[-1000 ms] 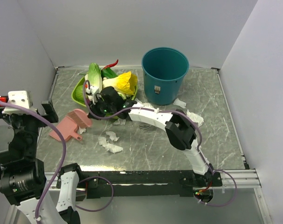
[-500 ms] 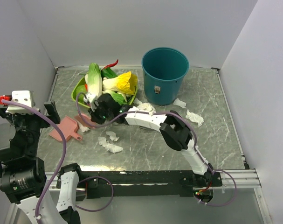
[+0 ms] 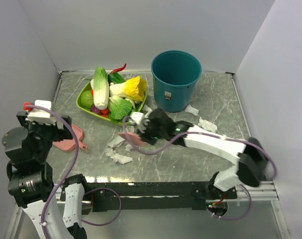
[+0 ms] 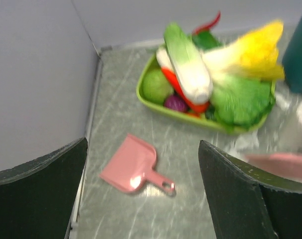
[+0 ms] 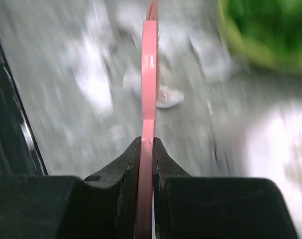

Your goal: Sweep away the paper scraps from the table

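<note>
Several white paper scraps lie on the grey marble table (image 3: 155,164): a cluster (image 3: 117,149) at centre left, and others (image 3: 208,124) by the teal bucket. My right gripper (image 3: 139,133) is shut on a pink brush (image 3: 130,138) just right of that cluster. In the right wrist view the brush (image 5: 149,74) is edge-on between the shut jaws (image 5: 147,144), with blurred scraps (image 5: 96,74) beneath. My left gripper (image 3: 58,130) is open above the pink dustpan (image 3: 71,144). In the left wrist view the dustpan (image 4: 133,164) lies flat between the spread fingers (image 4: 250,194).
A green tray (image 3: 83,102) heaped with vegetables stands at back left; it also shows in the left wrist view (image 4: 146,97). A teal bucket (image 3: 175,79) stands at back centre. Grey walls close three sides, and a metal rim (image 3: 155,185) runs along the front.
My right gripper has carried the pink brush from beside the dustpan rightward to the middle of the table. My left arm has swung right, over the dustpan.
</note>
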You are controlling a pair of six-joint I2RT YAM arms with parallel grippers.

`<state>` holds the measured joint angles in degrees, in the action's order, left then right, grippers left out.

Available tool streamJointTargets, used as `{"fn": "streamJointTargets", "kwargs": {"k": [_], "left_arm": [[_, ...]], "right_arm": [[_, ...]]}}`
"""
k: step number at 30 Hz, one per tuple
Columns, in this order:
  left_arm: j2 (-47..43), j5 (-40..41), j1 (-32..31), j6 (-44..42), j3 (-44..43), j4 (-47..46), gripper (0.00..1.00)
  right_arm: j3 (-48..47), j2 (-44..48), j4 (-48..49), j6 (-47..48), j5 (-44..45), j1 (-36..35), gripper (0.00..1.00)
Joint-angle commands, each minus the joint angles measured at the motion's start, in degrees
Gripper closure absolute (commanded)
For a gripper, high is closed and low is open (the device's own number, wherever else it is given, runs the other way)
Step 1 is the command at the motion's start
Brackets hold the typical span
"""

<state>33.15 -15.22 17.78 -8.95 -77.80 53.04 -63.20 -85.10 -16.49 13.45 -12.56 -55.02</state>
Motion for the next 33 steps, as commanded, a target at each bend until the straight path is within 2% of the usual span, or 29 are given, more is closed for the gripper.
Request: {"fn": "streamJointTargets", "kwargs": {"k": [1,4,9,12,17,25,30,33], "left_arm": [[-0.9,-1.5,0.2,-7.8,3.7,8.2,0.04],[1.0,3.3,0.3,-12.7,8.4,14.0,0.02],[6.2,6.5,0.3,-13.2,16.0,14.0,0.02],[13.2,4.8,0.3,-10.0,17.2,11.8,0.10],[22.6,4.7,0.2,-6.3,18.9,2.5,0.16],[39.8,2.0,0.0,-6.6,18.7,-3.8,0.29],[49.4,2.7,-0.8,-8.2,16.9,-7.8,0.39],[53.8,3.1,-1.3,-8.5,16.4,-9.3,0.42]], "right_arm": [[9.7,15.9,-8.9,4.8,0.2,4.2,1.00],[14.1,26.0,-7.4,5.1,-5.0,4.9,1.00],[14.3,29.9,-4.0,0.0,-5.3,4.9,1.00],[14.5,31.8,-3.8,-1.4,-5.8,5.1,1.00],[14.4,36.1,-6.4,-1.3,-6.7,5.0,1.00],[11.5,40.5,-11.3,-1.5,-4.6,5.1,1.00],[11.6,41.4,-11.5,-1.0,-4.1,6.3,1.00],[12.0,41.3,-11.1,-1.1,-4.0,7.5,1.00]]}}
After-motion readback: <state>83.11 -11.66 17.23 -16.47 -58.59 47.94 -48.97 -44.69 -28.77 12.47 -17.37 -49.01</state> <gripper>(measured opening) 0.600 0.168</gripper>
